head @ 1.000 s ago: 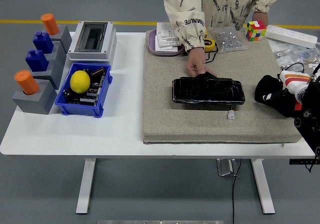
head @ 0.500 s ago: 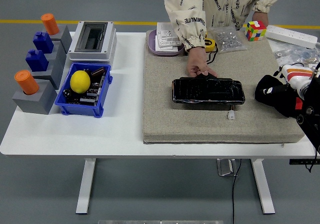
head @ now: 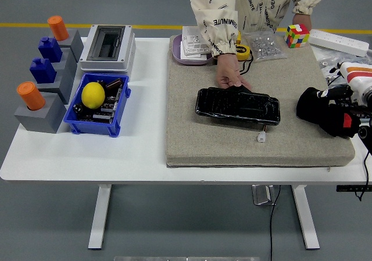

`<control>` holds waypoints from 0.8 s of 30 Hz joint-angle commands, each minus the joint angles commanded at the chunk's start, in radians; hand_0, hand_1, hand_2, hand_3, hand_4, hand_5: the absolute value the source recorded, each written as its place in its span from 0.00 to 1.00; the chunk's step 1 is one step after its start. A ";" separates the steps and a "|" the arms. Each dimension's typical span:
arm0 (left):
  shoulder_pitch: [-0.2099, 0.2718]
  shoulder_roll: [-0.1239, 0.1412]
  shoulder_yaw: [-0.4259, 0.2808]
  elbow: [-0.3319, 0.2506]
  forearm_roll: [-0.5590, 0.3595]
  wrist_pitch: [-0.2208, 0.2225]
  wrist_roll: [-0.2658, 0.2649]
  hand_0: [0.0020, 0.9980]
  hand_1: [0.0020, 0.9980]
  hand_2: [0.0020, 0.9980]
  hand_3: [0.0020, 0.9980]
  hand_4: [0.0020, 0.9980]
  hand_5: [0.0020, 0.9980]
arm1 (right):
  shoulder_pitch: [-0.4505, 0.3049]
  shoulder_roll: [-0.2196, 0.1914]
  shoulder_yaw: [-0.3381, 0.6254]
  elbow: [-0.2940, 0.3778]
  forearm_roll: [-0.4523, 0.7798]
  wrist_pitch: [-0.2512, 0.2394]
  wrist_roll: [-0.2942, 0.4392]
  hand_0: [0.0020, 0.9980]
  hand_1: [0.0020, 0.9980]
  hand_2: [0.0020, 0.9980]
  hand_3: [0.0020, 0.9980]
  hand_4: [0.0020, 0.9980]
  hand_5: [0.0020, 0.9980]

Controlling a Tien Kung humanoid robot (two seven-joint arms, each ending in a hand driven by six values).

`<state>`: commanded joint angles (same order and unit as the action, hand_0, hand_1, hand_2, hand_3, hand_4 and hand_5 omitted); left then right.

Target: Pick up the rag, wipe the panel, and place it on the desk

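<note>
A glossy black panel (head: 237, 105) lies a little askew on the beige felt mat (head: 192, 139), with a short wire ending in a white connector (head: 261, 137) at its near right corner. A person's hand (head: 229, 78) rests on the panel's far edge. The rag is a black bulk on the mat's right edge, right of the panel and apart from it. My right hand is just above the rag. Behind it sits the white and orange forearm (head: 357, 75). My left arm is out of view.
A blue bin (head: 81, 124) with a lemon (head: 93, 95), grey blocks with orange and blue pieces (head: 43, 69) and a grey breaker box (head: 107, 43) stand on the left. Along the far edge are a purple tray (head: 177, 54), a tape measure (head: 243, 52), a bag of screws (head: 264, 43), a colour cube (head: 296, 35) and a power strip (head: 340, 42).
The person's hand has pushed the panel slightly left and turned it, so its connector slid left. My right forearm's white and orange part swung up and right; the black rag barely moved.
</note>
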<state>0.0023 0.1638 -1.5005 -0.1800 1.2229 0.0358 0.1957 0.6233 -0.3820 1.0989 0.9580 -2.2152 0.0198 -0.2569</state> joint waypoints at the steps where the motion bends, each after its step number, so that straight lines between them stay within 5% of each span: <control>1: 0.000 0.000 0.001 0.000 -0.001 0.000 0.000 0.65 0.70 0.74 0.57 0.60 0.47 | -0.007 -0.003 0.009 0.010 0.005 -0.019 0.006 0.68 0.68 0.78 0.80 1.00 0.62; 11: 0.002 0.002 0.001 0.000 0.003 0.000 0.002 0.65 0.70 0.74 0.57 0.60 0.48 | -0.083 -0.015 0.112 0.067 0.085 -0.263 0.117 0.68 0.68 0.78 0.80 1.00 0.63; 24: -0.004 -0.001 0.003 0.000 0.000 -0.001 0.000 0.65 0.70 0.74 0.57 0.60 0.47 | -0.140 -0.001 0.181 0.083 0.207 -0.370 0.230 0.69 0.68 0.78 0.80 1.00 0.63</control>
<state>-0.0017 0.1624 -1.4979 -0.1800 1.2225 0.0349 0.1953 0.4834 -0.3826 1.2796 1.0405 -2.0078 -0.3498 -0.0272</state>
